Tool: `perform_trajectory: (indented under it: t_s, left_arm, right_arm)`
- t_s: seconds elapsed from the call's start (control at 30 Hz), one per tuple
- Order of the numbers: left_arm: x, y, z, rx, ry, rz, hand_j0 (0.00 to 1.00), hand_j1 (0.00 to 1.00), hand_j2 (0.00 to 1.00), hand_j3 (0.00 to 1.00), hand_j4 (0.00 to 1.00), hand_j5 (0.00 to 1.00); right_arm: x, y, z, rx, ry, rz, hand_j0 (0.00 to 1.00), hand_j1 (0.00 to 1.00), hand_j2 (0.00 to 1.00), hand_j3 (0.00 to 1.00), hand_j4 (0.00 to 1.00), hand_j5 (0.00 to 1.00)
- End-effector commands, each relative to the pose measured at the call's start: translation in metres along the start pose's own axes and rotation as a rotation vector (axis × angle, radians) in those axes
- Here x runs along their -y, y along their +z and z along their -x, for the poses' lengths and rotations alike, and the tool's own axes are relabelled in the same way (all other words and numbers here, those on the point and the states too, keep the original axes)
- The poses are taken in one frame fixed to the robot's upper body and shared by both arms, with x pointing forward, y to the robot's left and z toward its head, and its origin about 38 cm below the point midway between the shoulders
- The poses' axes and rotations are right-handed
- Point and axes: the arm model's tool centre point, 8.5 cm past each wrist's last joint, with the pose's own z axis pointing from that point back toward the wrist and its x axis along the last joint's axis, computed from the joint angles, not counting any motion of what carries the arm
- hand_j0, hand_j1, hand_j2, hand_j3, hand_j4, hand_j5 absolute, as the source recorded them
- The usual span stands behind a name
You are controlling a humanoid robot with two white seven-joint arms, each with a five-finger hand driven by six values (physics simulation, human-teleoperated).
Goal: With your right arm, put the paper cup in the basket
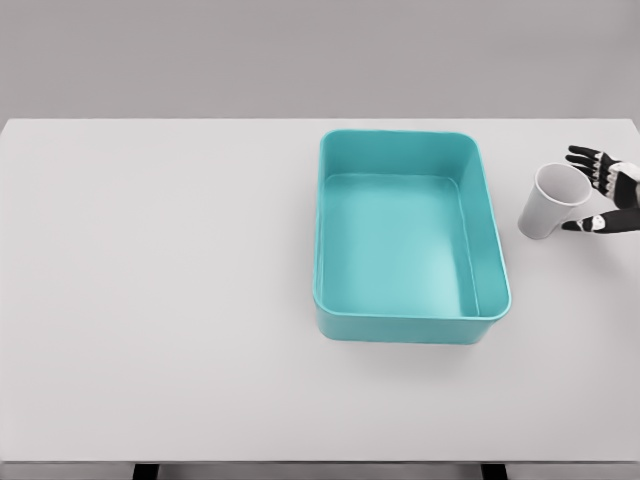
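A white paper cup (550, 201) stands on the table right of the teal basket (494, 262), tilted a little with its mouth toward the right. My right hand (592, 190) comes in from the right edge beside the cup's rim. Its dark fingers (588, 157) spread above the rim and its thumb lies below, flanking the cup without closing on it. The basket is a rectangular teal tub with nothing inside. My left arm does not show.
The white table (160, 300) stretches wide to the left of the basket and in front of it. Its front edge runs along the bottom of the view, and its far edge meets a grey wall.
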Motion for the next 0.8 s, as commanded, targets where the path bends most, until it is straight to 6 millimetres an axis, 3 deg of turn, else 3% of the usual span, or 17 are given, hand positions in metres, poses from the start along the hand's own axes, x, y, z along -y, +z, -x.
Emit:
perform_trajectory:
  t_s: [0.0,0.77]
  left_arm:
    - [0.0,0.0,0.0,0.0,0.0,0.0,1.0,1.0,1.0,1.0,1.0,1.0]
    - [0.0,0.0,0.0,0.0,0.0,0.0,1.0,1.0,1.0,1.0,1.0,1.0]
  right_arm:
    - [-0.004,-0.002,-0.003,0.001,0.006,-0.02,1.0,1.0,1.0,1.0,1.0,1.0]
    - [-0.015,-0.013,-0.021,0.057,0.026,-0.062,0.99,0.99,0.99,0.99,0.99,0.99]
